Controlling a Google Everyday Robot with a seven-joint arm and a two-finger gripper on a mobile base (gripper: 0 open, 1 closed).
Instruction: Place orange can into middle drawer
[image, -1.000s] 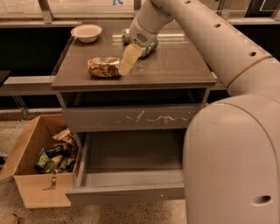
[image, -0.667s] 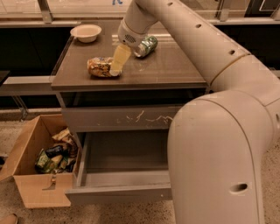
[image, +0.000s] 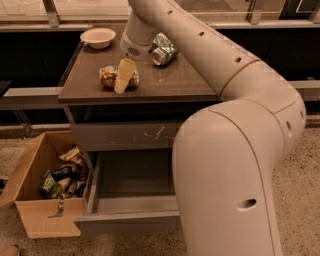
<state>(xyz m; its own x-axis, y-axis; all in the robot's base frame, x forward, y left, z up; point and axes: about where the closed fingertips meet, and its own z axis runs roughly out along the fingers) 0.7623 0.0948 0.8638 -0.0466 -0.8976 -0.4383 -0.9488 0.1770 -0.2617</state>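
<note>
The orange can (image: 108, 76) lies on its side on the brown cabinet top (image: 165, 82), left of centre. My gripper (image: 122, 82) reaches down from the arm right at the can and overlaps its right half, hiding part of it. The middle drawer (image: 127, 220) stands pulled open below, wide and shallow, with a plain grey front. Its inside (image: 135, 175) shows nothing in it.
One green-and-silver can lies at the back of the top, right of my gripper. A white bowl (image: 98, 37) sits at the back left. The scratched drawer front (image: 125, 135) is shut. An open cardboard box (image: 45, 192) of packets stands on the floor at left. My arm fills the right side.
My gripper has moved left across the cabinet top, away from the green-and-silver can, and now sits over the orange can. The can and drawer have not moved.
</note>
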